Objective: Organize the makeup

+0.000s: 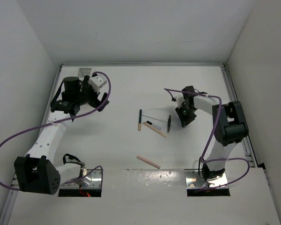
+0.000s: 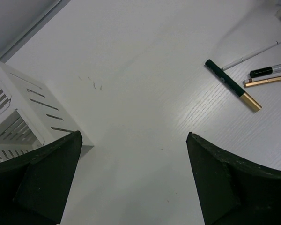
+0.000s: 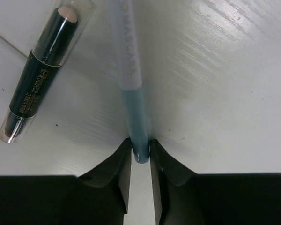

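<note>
One stick is being dealt with. The mascara (image 3: 131, 89), with a pale barrel and a teal end, lies flat on the table (image 3: 234, 93). Your right gripper (image 3: 140, 151) is pinched onto the teal end, a fingertip against each side as far as the wrist view shows. It is not lifted, and the barrel rests on the surface.

The concealer (image 3: 41, 75) lies just beside the mascara, angled away and not touching it.

A loose cluster sits mid-table, near the right gripper:
- The gold-tipped stick (image 1: 140, 119) lies farthest left, with the grey stick's end right beside it.
- The grey stick (image 1: 154, 117) is thin and lies crosswise.
- The black-and-white pen (image 1: 153, 125) lies close against the tan pencil (image 1: 154, 130). You cannot tell from above whether they touch.

The pink stick (image 1: 148, 161) lies alone near the front edge, well apart from the cluster.

The rack (image 2: 23, 112) stands at the far-left corner, well apart from all the makeup. No stick shows in the part of it that the left wrist view covers.

Your left gripper (image 2: 132, 140) is spread wide and holds nothing. It hangs above the table just beside the rack.

My reading of progress is that the task is at its very start. Nothing is sorted, and the first pick is only now being secured. Every stick has yet to cross the table, presumably into the rack. The grip sits at the extreme end of the mascara, so expect the barrel to droop or swing when you raise it.
</note>
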Motion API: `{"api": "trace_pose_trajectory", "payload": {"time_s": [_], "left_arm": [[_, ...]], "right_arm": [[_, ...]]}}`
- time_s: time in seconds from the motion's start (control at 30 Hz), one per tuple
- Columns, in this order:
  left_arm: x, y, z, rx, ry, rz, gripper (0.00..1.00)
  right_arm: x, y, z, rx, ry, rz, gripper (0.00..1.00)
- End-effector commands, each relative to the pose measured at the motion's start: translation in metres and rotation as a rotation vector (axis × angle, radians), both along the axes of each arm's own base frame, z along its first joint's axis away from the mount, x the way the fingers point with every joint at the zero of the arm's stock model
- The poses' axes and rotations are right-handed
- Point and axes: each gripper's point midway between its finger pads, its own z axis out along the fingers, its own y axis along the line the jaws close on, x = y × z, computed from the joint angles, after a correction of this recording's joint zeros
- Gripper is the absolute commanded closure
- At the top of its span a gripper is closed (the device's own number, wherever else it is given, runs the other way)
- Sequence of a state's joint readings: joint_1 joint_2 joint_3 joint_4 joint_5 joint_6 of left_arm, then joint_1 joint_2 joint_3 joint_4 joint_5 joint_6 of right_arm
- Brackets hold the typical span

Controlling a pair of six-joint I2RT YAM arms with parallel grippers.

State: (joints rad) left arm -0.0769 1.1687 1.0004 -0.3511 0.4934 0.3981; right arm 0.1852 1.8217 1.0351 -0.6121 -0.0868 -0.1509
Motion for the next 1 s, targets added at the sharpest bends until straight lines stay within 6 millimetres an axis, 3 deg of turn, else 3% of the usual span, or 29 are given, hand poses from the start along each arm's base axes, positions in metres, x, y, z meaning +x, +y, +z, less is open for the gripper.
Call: {"api": "trace_pose_trajectory", "payload": {"time_s": [0.0,0.13,0.2,0.3,0.37,0.47,0.53,0.6,0.63,0.7,0.77,0.8,0.9,0.97], "left_arm": [[0.0,-0.001,0.01,-0.027,-0.024,0.002,0.0],[0.0,-0.002,0.012,-0.032,-0.032,-0.006,0.0],[-0.001,-0.004,0.013,-0.043,-0.027,-0.011,0.0],[-0.003,-0.014,0.016,-0.074,-0.022,-0.068,0.07],[-0.006,-0.021,0.023,-0.095,-0.032,-0.108,0.11],[-0.013,-0.04,0.031,-0.167,-0.03,-0.221,0.19],[-0.018,-0.056,0.041,-0.245,-0.028,-0.29,0.22],[-0.018,-0.066,0.048,-0.312,-0.035,-0.311,0.2],[-0.019,-0.072,0.055,-0.331,-0.046,-0.328,0.18],[-0.02,-0.078,0.059,-0.367,-0.043,-0.331,0.13],[-0.018,-0.084,0.067,-0.388,-0.07,-0.35,0.1],[-0.019,-0.088,0.07,-0.41,-0.059,-0.352,0.09],[-0.021,-0.091,0.078,-0.423,-0.082,-0.383,0.07],[-0.025,-0.094,0.075,-0.428,-0.076,-0.409,0.07]], "right_arm": [[0.005,-0.009,-0.001,-0.005,-0.004,-0.03,0.79],[0.01,-0.014,0.005,-0.009,-0.023,-0.028,1.0],[0.014,-0.019,0.012,-0.031,-0.04,-0.038,1.0],[0.032,-0.025,0.038,-0.049,-0.14,-0.065,1.0],[0.053,-0.023,0.074,-0.034,-0.287,-0.082,1.0],[0.077,0.002,0.129,0.018,-0.528,-0.019,1.0],[0.088,0.045,0.157,0.092,-0.657,0.068,1.0],[0.078,0.104,0.172,0.257,-0.682,0.187,1.0],[0.087,0.125,0.187,0.326,-0.754,0.209,1.0],[0.07,0.176,0.194,0.452,-0.761,0.311,1.0],[0.074,0.213,0.214,0.577,-0.828,0.331,1.0],[0.069,0.239,0.236,0.7,-0.87,0.377,1.0],[0.061,0.273,0.25,0.838,-0.858,0.408,1.0],[0.06,0.285,0.258,0.862,-0.87,0.431,1.0]]}}
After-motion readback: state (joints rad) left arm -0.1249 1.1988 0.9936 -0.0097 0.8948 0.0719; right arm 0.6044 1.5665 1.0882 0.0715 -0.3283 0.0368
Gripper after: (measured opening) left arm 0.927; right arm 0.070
